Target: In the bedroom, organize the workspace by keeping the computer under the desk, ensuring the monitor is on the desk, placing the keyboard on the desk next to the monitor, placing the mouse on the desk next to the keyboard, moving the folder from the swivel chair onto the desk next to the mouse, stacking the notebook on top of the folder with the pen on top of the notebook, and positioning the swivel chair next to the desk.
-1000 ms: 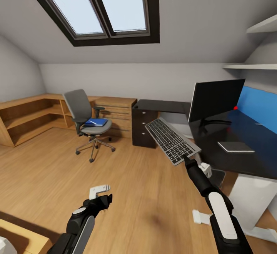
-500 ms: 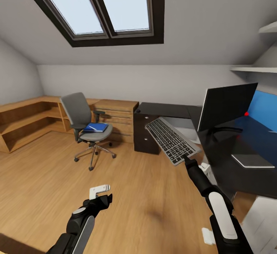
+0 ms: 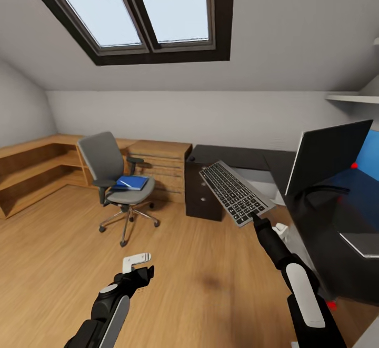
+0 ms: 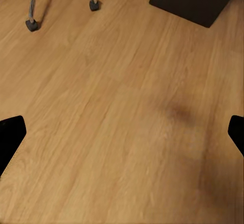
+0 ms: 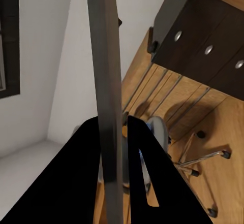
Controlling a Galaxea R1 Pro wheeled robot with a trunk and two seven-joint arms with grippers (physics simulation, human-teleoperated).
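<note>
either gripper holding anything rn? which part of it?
Right gripper grips the slim dark-keyed keyboard by the edge at its near short end, fingers on both faces. Left gripper is open, empty.

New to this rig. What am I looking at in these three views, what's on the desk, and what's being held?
It is a simulated two-armed wheeled robot in an attic bedroom. The wide picture comes from its head camera, looking over both arms. The other two come from cameras near each pincer.

The right pincer is shut on the keyboard, held up in the air by one corner. In the right wrist view the keyboard shows edge-on between the black fingers.

The left pincer is open and empty; its wrist view looks down at wooden floor.

On the black desk stand the monitor and a flat grey item I cannot identify. A blue folder lies on the chair.
</note>
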